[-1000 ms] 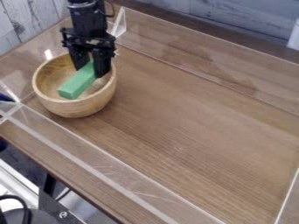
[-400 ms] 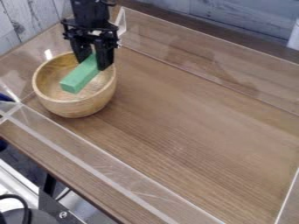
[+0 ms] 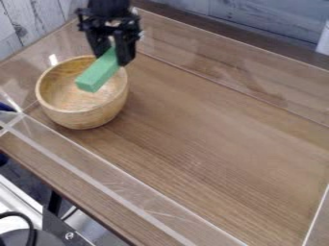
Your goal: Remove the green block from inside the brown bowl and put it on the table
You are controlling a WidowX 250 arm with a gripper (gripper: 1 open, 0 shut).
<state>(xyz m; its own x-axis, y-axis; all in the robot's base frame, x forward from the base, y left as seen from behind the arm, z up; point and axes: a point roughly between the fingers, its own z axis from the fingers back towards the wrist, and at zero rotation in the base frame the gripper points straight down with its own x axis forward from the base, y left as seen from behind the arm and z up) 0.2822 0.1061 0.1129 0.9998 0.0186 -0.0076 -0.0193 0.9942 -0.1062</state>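
Camera view: single angle from above the tabletop [image 3: 218, 125].
Gripper [image 3: 111, 56]: points down, jaws partly apart, clamped on the green block's upper end.
Green block [image 3: 96, 73]: lifted clear, above the brown bowl [image 3: 80, 96]; long axis tilted, lower end toward near-left.

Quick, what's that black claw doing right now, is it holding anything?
Claw: closed on the flat bright green block, lifted above the round tan wooden bowl.
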